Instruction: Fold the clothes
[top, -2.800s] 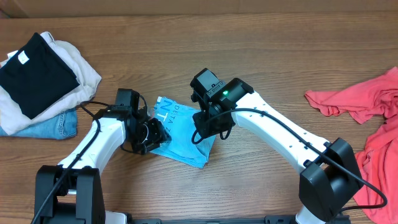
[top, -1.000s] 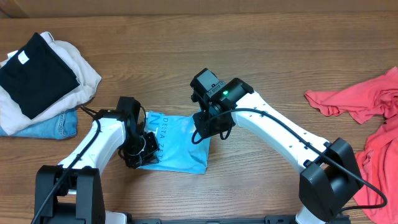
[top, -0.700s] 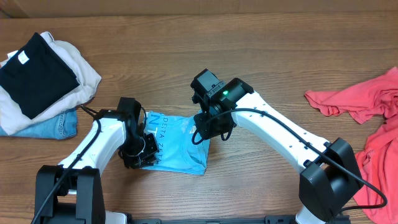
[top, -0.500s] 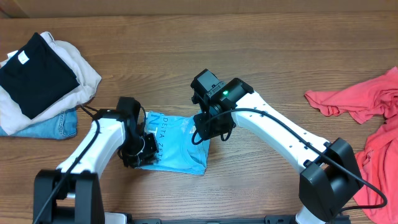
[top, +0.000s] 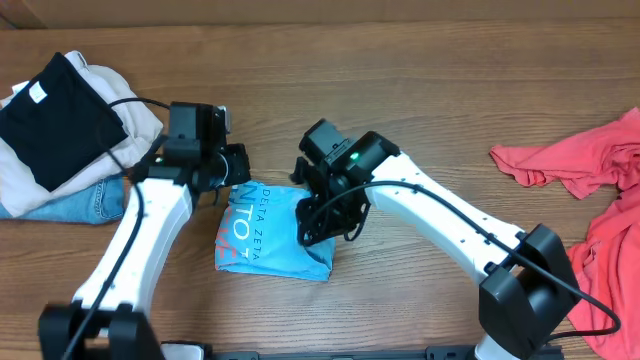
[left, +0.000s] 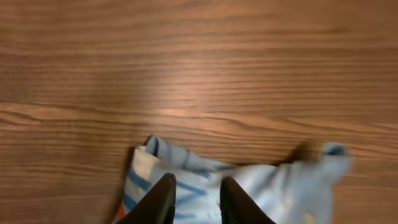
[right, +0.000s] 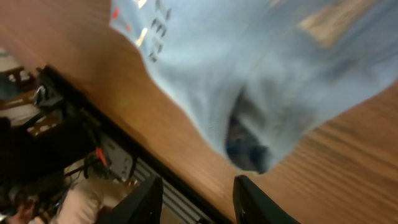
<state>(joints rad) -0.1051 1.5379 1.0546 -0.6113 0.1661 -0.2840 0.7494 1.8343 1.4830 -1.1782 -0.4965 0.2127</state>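
Wooden bench fills the overhead view, with a wide bare stretch along its far side and another between the middle and the right end. At that right end lies the coral-red shirt, crumpled, its edges ragged and running off the picture. At the far left a pile of clothes sits with a black piece on top, cream cloth under it and denim at the near edge. The sky-blue shirt lies folded into a small rough rectangle at the middle front, white lettering up and red print along its left edge, well apart from both other heaps. The right claw hangs over the shirt's right edge; in its wrist view the fingers stand apart with nothing between them and blurred blue cloth just ahead of the tips. The left claw is beside the shirt's far left corner, its fingers slightly parted and empty above that corner.
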